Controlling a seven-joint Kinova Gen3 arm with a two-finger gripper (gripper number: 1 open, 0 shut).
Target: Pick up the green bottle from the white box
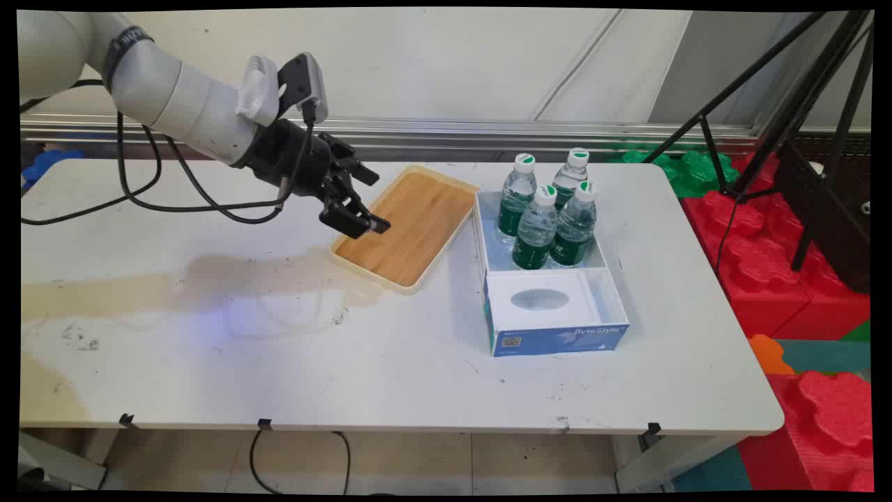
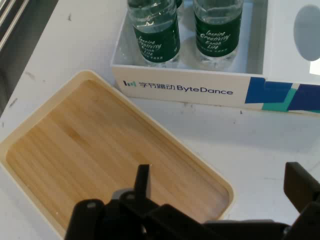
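Nearest the camera's side of the white table [image 1: 390, 376], we note a broad brownish shadow of the arm spread across the left half of the surface. Behind it stands a blue and white box [image 1: 557, 328], its near section covered by a white insert with an oval opening, its far section holding 4 water bottles [image 1: 536, 230] with green labels and white caps, all upright. Just left of the box lies a cream-rimmed tray [image 1: 411, 230] with a wooden floor, set at an angle to the table edge and carrying nothing. We find the gripper [image 1: 359, 209] hanging above the tray's left end, clear of it, fingers spread apart and grasping nothing. From the hand view we confirm 1 finger [image 2: 143, 181] over the tray's wood [image 2: 100, 150] and the other beyond its rim, over bare table, with the box [image 2: 200, 90] and 2 bottles ahead.
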